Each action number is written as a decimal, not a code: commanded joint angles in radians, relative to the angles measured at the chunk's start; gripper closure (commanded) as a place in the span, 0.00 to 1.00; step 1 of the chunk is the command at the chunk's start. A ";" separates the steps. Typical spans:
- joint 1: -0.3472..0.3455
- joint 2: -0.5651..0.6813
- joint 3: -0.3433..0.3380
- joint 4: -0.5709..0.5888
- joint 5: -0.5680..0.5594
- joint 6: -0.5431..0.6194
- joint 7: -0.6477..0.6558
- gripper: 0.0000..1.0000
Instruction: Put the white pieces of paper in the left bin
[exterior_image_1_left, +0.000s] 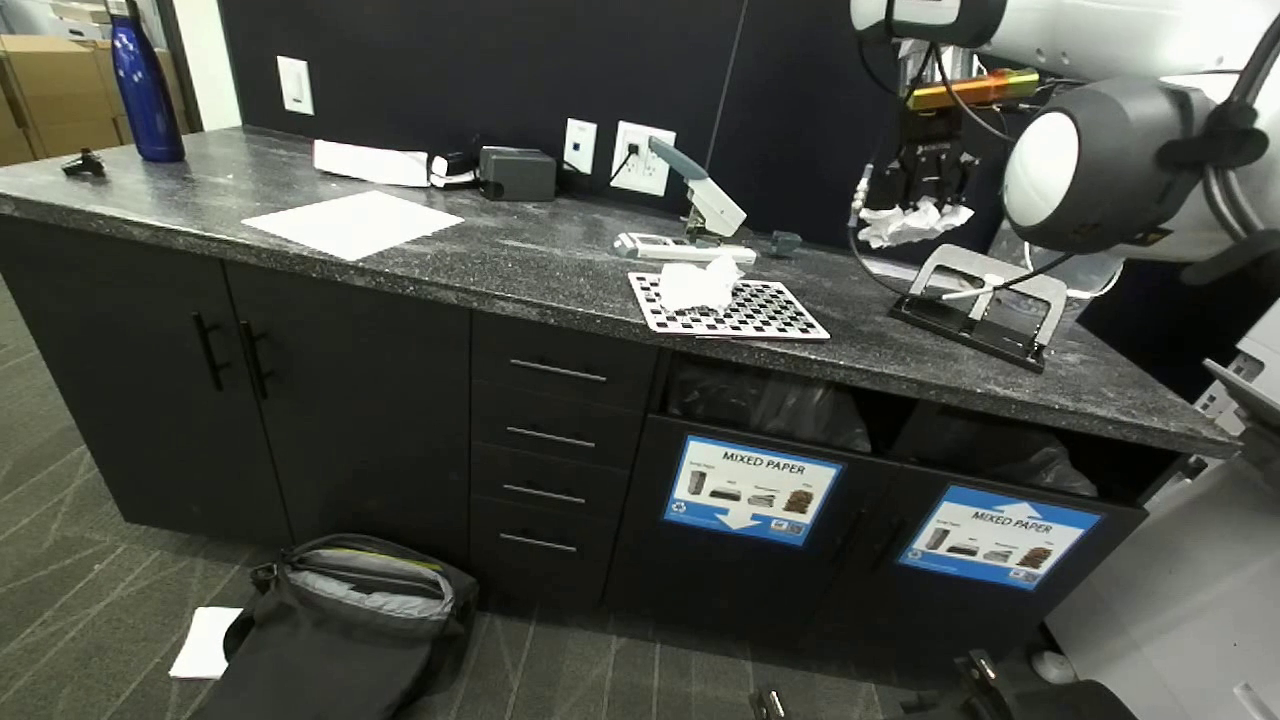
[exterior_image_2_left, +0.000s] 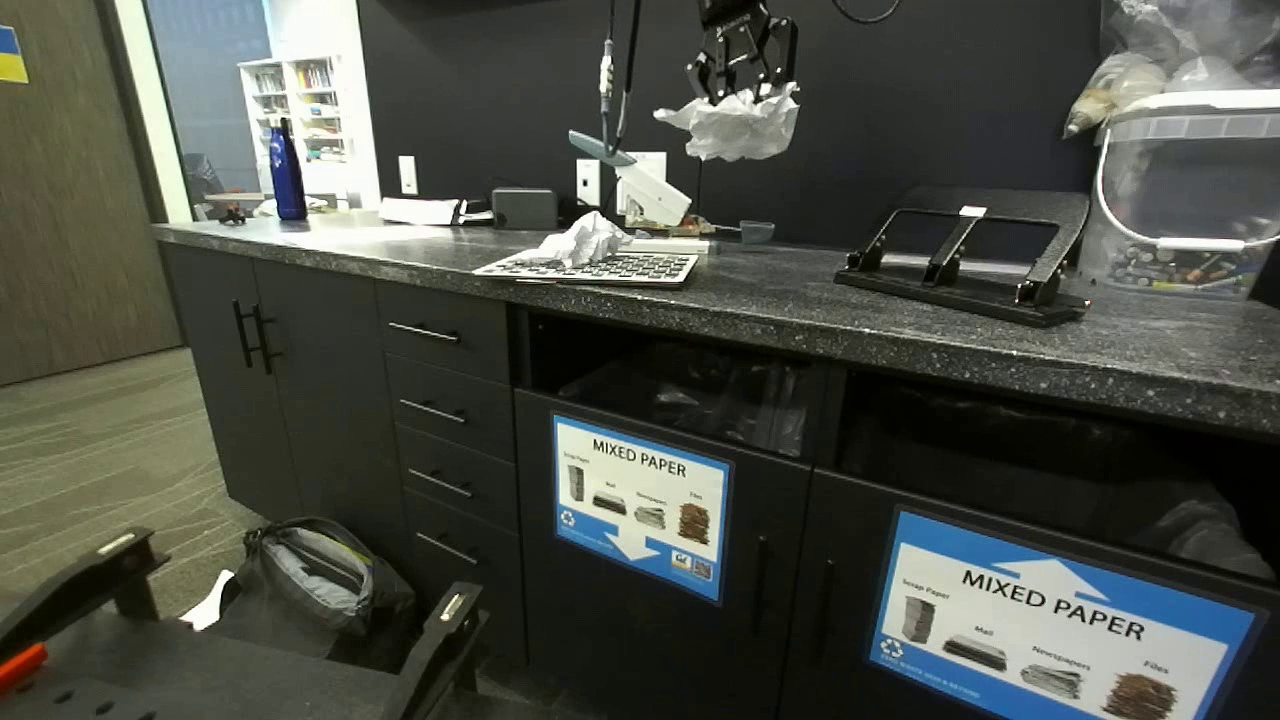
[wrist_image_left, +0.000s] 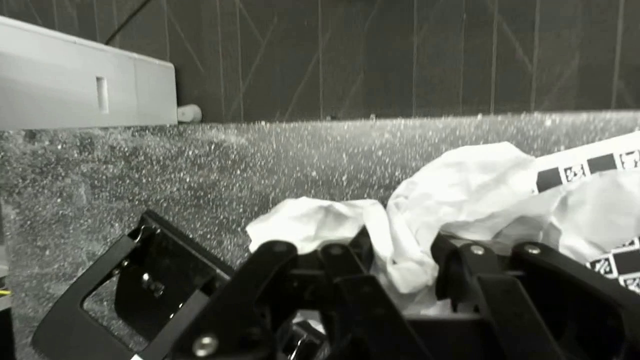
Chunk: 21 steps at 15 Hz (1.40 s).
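Observation:
High over the counter, my gripper is shut on a crumpled white piece of paper, which spreads out past both fingers. In the wrist view this held paper is folded between the black fingertips; whether the white area at far right belongs to it, I cannot tell. Another crumpled white piece of paper rests on the black-dotted sheet in both exterior views. Below the counter is the left bin, with a blue-and-white label and an opening above its front. Plastic liner shows there; the bin's inside is mostly hidden.
A white stapler stands behind the dotted sheet. Beneath and beside the gripper is a black hole punch, with a clear bucket further right. The counter's front edge overhangs both bin openings. A flat white sheet lies left.

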 joint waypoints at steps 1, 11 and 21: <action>-0.028 0.010 0.062 0.011 0.022 -0.118 -0.126 0.92; -0.026 0.079 0.005 0.027 -0.152 -0.307 -0.359 0.92; -0.056 0.109 -0.058 -0.012 -0.374 -0.281 -0.634 0.92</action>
